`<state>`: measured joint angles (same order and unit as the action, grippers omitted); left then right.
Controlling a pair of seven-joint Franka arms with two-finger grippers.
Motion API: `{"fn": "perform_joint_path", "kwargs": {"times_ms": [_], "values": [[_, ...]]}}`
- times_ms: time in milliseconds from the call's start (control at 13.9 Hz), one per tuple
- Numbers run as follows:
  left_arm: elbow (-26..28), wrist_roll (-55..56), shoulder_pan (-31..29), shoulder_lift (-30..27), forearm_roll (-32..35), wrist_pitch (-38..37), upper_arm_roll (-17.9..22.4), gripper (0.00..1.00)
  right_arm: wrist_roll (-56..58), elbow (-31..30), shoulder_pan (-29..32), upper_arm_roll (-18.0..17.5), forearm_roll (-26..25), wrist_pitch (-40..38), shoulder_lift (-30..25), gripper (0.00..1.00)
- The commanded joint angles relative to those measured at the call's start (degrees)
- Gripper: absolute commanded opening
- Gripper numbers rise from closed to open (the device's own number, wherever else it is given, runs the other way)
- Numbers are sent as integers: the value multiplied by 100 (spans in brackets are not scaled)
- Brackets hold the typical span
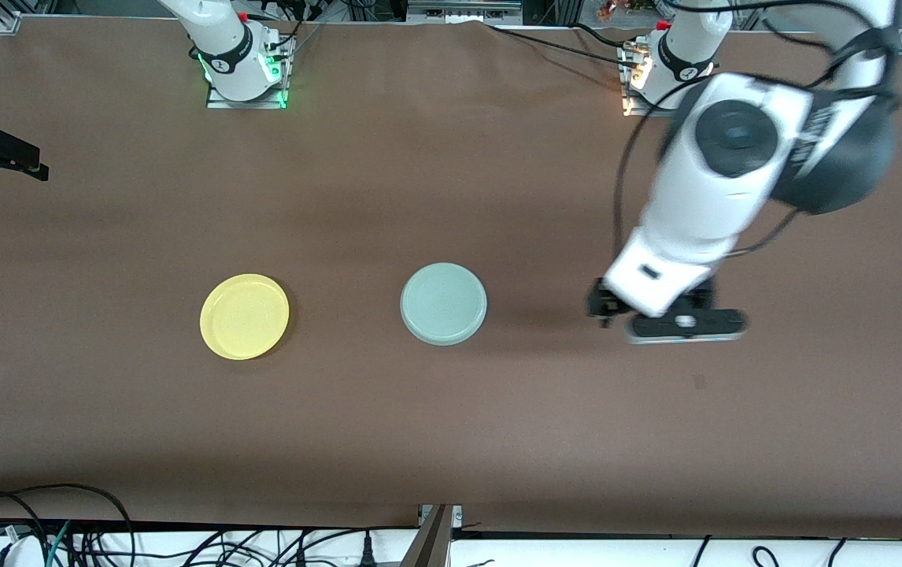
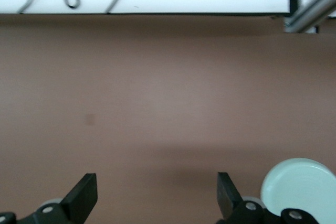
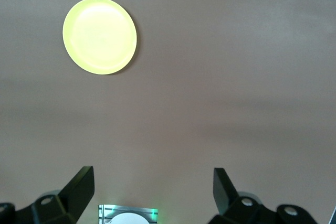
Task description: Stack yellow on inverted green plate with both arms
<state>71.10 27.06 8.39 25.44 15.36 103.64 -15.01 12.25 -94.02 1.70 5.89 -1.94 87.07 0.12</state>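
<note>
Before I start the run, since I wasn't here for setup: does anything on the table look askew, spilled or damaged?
Nothing stands out. The yellow plate and the green plate lie flat and apart on the brown table, whole and clean. The left gripper hangs open over bare table beside the green plate; the right gripper is open too.

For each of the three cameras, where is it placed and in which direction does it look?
Front view: high across the table, facing both bases; shows yellow plate, green plate, left gripper over bare table.
Left wrist view: on the left wrist, looking down; open fingers, green plate.
Right wrist view: on the right wrist, looking down; open fingers, yellow plate.
Shared: each plate appears in the front view and one wrist view.
</note>
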Motion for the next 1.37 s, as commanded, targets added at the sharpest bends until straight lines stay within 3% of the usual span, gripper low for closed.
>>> {"fn": "perform_joint_path", "kwargs": {"times_ms": [0,360,720,936,1297], "values": [[826,-691,-574,-872,-191,42,-46,100,-29,42,41,-27,98,-94,-56,100],[941,-1369,-1497,-1365,-937,-1046,-20,100,-29,42,41,-27,98,-94,-56,100],[941,-1440,-1551,-1480,-1219,-1450,296,100,-29,42,41,-27,98,-94,-56,100],[941,-2238,-1463,-1498,-1237,-1883,621,100,-29,33,41,-18,98,-94,-56,100],[985,-2231,-1384,-1586,-1535,-2023,622,100,-30,60,67,-18,203,-59,92,100]]}}
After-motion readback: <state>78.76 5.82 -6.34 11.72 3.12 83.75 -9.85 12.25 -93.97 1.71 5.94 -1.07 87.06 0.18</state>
